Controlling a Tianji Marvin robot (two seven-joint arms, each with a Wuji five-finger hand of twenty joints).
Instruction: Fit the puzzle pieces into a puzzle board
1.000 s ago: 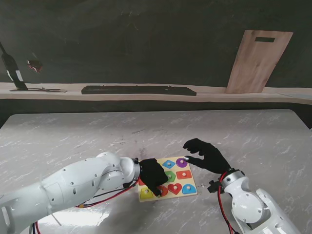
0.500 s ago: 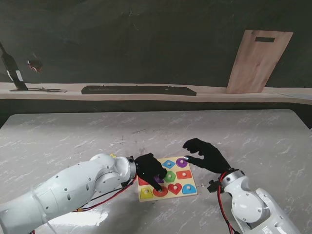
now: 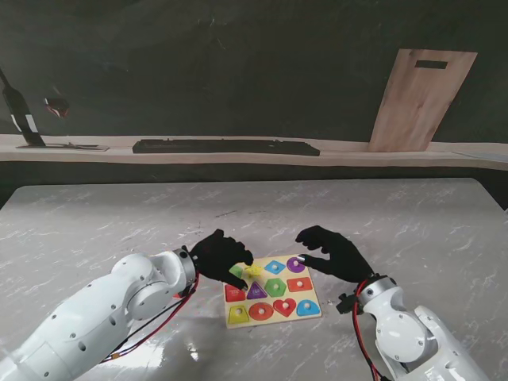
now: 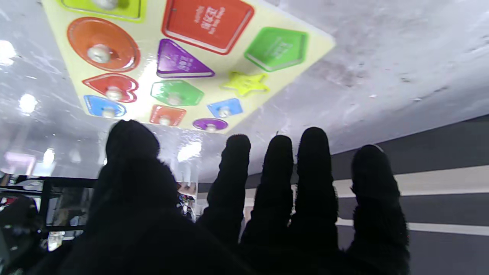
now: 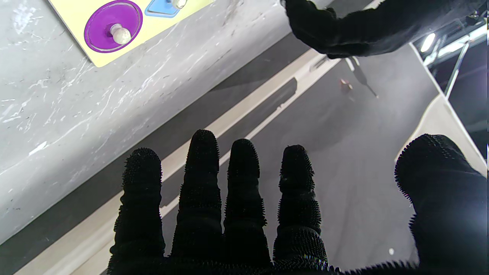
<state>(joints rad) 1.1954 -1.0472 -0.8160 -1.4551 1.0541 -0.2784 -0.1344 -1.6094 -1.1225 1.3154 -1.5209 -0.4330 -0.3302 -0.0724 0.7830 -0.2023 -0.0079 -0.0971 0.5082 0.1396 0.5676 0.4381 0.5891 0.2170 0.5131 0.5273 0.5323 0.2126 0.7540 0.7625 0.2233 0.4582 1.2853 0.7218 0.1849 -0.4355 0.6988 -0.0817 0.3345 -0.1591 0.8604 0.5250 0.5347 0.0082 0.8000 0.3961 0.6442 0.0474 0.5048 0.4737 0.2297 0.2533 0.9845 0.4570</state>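
Pale yellow wooden puzzle board (image 3: pixel 272 290) lies near counter's (image 3: pixel 413 222) near edge, between our hands. Left hand (image 3: pixel 220 255) at board's far-left corner, fingers (image 4: pixel 314 152) spread, empty. Right hand (image 3: pixel 332 252) likewise, off far-right corner. All twelve pieces look seated; next, we judge, check yellow star piece (image 3: pixel 253 271) sits flush.

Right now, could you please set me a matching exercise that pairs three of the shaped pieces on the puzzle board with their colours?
Pieces:
1. star
2. triangle
3. heart

Colours:
A. red
B. yellow
C. purple

Right pairs: 1-B, 2-C, 3-A.
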